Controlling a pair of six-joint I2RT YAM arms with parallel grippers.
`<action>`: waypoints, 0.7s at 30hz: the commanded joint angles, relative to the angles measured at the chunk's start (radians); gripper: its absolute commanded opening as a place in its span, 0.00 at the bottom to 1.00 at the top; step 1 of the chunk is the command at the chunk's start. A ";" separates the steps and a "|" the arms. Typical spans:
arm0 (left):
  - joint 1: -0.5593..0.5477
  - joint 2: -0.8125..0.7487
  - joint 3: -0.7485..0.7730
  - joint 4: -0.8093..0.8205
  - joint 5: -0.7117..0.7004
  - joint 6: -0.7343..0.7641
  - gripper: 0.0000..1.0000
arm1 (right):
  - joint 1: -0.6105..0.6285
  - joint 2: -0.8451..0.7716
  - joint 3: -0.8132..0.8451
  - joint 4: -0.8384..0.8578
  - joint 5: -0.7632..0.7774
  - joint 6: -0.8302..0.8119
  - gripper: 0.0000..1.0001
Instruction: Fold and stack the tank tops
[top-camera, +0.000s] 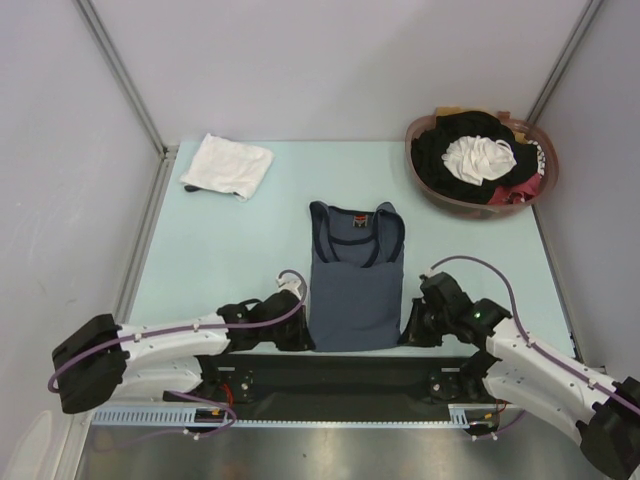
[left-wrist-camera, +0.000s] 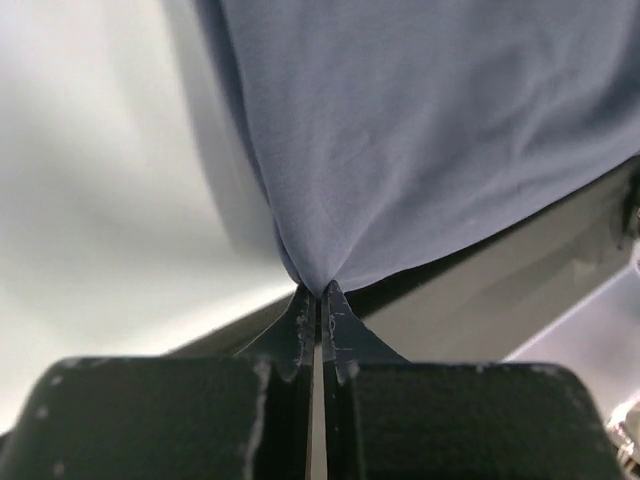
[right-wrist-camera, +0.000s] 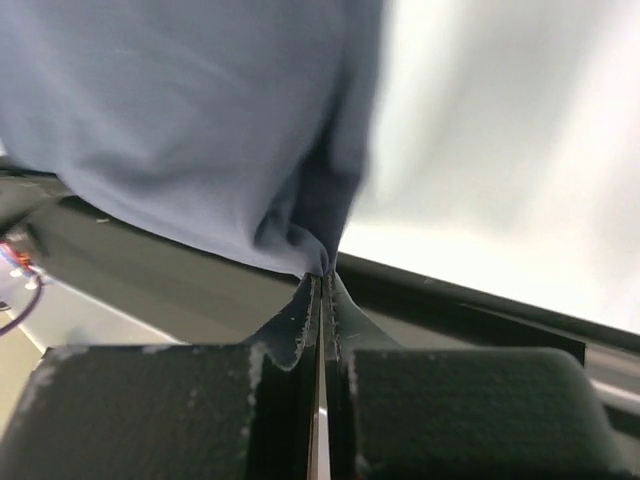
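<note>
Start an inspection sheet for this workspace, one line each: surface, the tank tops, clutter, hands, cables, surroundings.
Surface: pale green table, no stains seen.
Job's things: grey-blue tank top with navy trim lies flat, straps toward the far side, hem at the near edge; white top folded at the far left corner.
Clutter: basket at the far right, heaped with black, white and red clothes.
Hands: left hand shut on the grey-blue tank top's near left hem corner; right hand shut on its near right corner.
Cables: purple cable trailing behind each hand, not on the cloth.
Surroundings: grey walls and metal frame posts; black rail with a toothed strip and shiny floor at the near side.
</note>
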 joint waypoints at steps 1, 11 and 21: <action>0.027 -0.043 0.079 -0.102 0.059 0.065 0.00 | 0.004 0.047 0.142 -0.066 0.028 -0.059 0.00; 0.268 -0.080 0.259 -0.237 0.194 0.252 0.00 | -0.091 0.159 0.402 -0.096 0.006 -0.197 0.00; 0.394 0.091 0.553 -0.292 0.222 0.392 0.00 | -0.268 0.317 0.592 -0.031 -0.080 -0.316 0.00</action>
